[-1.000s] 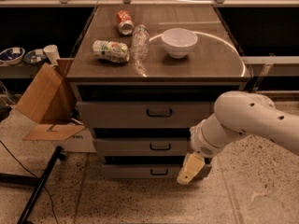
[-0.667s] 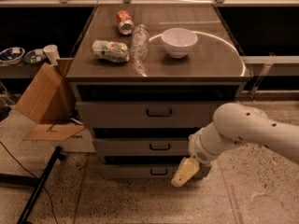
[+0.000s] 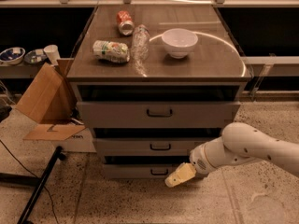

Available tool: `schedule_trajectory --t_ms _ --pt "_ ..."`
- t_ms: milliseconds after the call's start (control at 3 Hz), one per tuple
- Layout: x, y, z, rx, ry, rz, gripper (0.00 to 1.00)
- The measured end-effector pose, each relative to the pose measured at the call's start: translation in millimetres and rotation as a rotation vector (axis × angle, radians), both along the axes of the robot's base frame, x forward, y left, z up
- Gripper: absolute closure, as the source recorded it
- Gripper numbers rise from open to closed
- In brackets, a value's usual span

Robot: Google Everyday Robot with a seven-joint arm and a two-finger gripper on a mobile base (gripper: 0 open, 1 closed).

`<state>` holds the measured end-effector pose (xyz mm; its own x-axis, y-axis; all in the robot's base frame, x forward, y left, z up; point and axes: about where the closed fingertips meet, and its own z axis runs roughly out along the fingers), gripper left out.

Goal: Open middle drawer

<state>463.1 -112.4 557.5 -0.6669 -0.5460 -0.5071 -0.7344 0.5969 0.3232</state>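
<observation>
The middle drawer (image 3: 140, 146) is a grey flat front with a small dark loop handle (image 3: 160, 147) at its centre, second of three in the cabinet. It looks closed or barely out. The taller top drawer (image 3: 117, 113) stands pulled out a little above it, and the lowest drawer (image 3: 131, 171) sits below. My gripper (image 3: 178, 176) with its pale yellowish fingers hangs low in front of the lowest drawer, below and to the right of the middle drawer's handle, not touching it. My white arm (image 3: 247, 148) comes in from the right.
On the cabinet top (image 3: 210, 64) lie a white bowl (image 3: 179, 42), a clear plastic bottle (image 3: 139, 43), a crushed green-white can (image 3: 110, 51) and a red can (image 3: 124, 22). An open cardboard box (image 3: 46, 101) stands at the left, with a black stand leg (image 3: 39, 185) on the floor.
My gripper and arm have dropped lower and moved left, the gripper staying in front of the lowest drawer. The drawers have not moved.
</observation>
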Motion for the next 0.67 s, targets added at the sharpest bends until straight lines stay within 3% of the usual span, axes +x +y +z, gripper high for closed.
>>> schedule_trajectory --t_ms 333,667 --pt "6.3 3.6 -17.0 0.132 0.057 -0.112 0.00" --pt "14.0 8.1 -34.6 0.283 0.073 -0.231 0.00"
